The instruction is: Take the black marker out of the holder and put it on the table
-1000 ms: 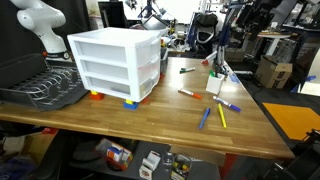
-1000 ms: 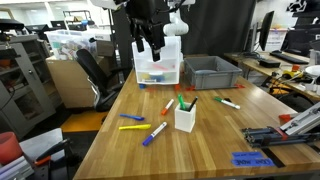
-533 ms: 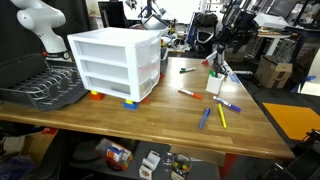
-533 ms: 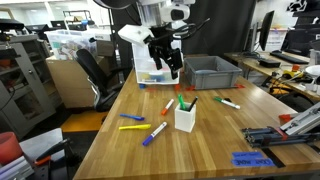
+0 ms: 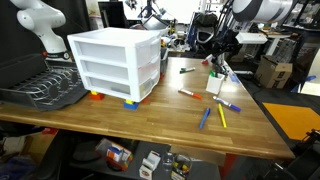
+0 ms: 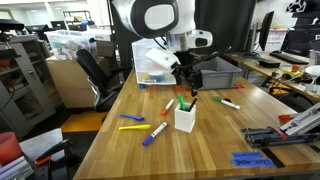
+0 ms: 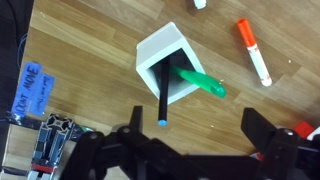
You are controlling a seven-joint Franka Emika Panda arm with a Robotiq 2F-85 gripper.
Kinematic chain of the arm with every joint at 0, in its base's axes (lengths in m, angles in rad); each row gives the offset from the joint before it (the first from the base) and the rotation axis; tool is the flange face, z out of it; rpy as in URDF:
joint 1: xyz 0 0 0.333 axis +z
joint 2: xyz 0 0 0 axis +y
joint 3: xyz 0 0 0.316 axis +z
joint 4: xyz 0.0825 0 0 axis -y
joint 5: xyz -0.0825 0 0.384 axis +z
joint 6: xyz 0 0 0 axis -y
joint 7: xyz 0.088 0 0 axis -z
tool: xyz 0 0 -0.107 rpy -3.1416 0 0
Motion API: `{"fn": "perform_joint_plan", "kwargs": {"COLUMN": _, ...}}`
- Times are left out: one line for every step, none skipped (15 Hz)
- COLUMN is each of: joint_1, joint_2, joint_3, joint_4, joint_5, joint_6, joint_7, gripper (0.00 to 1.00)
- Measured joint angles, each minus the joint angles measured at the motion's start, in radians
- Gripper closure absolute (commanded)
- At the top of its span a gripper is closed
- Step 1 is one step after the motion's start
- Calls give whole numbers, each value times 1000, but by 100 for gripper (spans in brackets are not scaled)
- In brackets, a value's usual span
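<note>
The white holder [image 7: 158, 58] stands on the wooden table [image 7: 80, 50]. The black marker [image 7: 165, 100] leans out of it, and its end with a blue dot points toward the camera. A green marker [image 7: 203, 82] also sticks out of the holder. My gripper [image 7: 200, 142] is open, directly above the holder, and holds nothing; the black marker's end is next to one finger. In both exterior views the gripper [image 6: 187, 84] [image 5: 218, 47] hovers just above the holder [image 6: 185, 119] [image 5: 215, 82].
A red-and-white marker [image 7: 253, 52] lies beside the holder. Blue and yellow markers [image 6: 133, 122] lie on the table [image 6: 200, 150]. Behind them are a white drawer unit [image 5: 115, 62], a grey bin [image 6: 210, 70] and a dish rack [image 5: 40, 88]. Blue tape [image 7: 30, 90] is near the edge.
The arm has moved a short way sideways and come down over the holder. The gripper stays open. The markers have not moved.
</note>
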Motion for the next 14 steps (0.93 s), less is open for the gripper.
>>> {"fn": "perform_joint_plan", "kwargs": {"joint_1": -7, "joint_2": 25, "joint_3": 0, "joint_4": 22, "joint_5": 0, "joint_6": 0, "joint_7": 3, "gripper": 0}}
{"fn": "perform_joint_plan", "kwargs": {"joint_1": -12, "joint_2": 49, "joint_3": 0, "joint_4": 44, "joint_5": 0, "joint_6": 0, "joint_7": 7, "gripper": 0}}
{"fn": "perform_joint_plan", "kwargs": {"joint_1": -17, "joint_2": 74, "joint_3": 1, "joint_4": 69, "joint_5": 0, "joint_6": -1, "joint_7": 10, "gripper": 0}}
{"fn": "perform_joint_plan", "kwargs": {"joint_1": -23, "joint_2": 98, "joint_3": 2, "joint_4": 93, "joint_5": 0, "joint_6": -2, "joint_7": 13, "gripper": 0}}
{"fn": "perform_joint_plan", "kwargs": {"joint_1": -27, "joint_2": 121, "joint_3": 4, "joint_4": 116, "joint_5": 0, "joint_6": -4, "joint_7": 15, "gripper": 0}}
{"fn": "perform_joint_plan", "kwargs": {"joint_1": -31, "joint_2": 142, "joint_3": 7, "joint_4": 136, "joint_5": 0, "joint_6": -5, "joint_7": 17, "gripper": 0}}
{"fn": "perform_joint_plan", "kwargs": {"joint_1": -33, "joint_2": 162, "joint_3": 10, "joint_4": 153, "joint_5": 0, "joint_6": -7, "joint_7": 22, "gripper": 2}}
{"fn": "perform_joint_plan", "kwargs": {"joint_1": -33, "joint_2": 180, "joint_3": 10, "joint_4": 166, "joint_5": -1, "joint_6": -8, "joint_7": 30, "gripper": 3}}
{"fn": "perform_joint_plan", "kwargs": {"joint_1": -33, "joint_2": 194, "joint_3": 8, "joint_4": 176, "joint_5": -8, "joint_6": -10, "joint_7": 43, "gripper": 6}}
{"fn": "perform_joint_plan", "kwargs": {"joint_1": -34, "joint_2": 203, "joint_3": 6, "joint_4": 181, "joint_5": -16, "joint_6": -11, "joint_7": 58, "gripper": 10}}
{"fn": "perform_joint_plan", "kwargs": {"joint_1": -34, "joint_2": 210, "joint_3": 1, "joint_4": 186, "joint_5": -26, "joint_6": -12, "joint_7": 77, "gripper": 23}}
{"fn": "perform_joint_plan", "kwargs": {"joint_1": -34, "joint_2": 213, "joint_3": -5, "joint_4": 189, "joint_5": -31, "joint_6": -12, "joint_7": 92, "gripper": 35}}
{"fn": "perform_joint_plan", "kwargs": {"joint_1": -35, "joint_2": 214, "joint_3": -8, "joint_4": 192, "joint_5": -32, "joint_6": -13, "joint_7": 103, "gripper": 36}}
{"fn": "perform_joint_plan", "kwargs": {"joint_1": -37, "joint_2": 214, "joint_3": -10, "joint_4": 193, "joint_5": -32, "joint_6": -14, "joint_7": 110, "gripper": 43}}
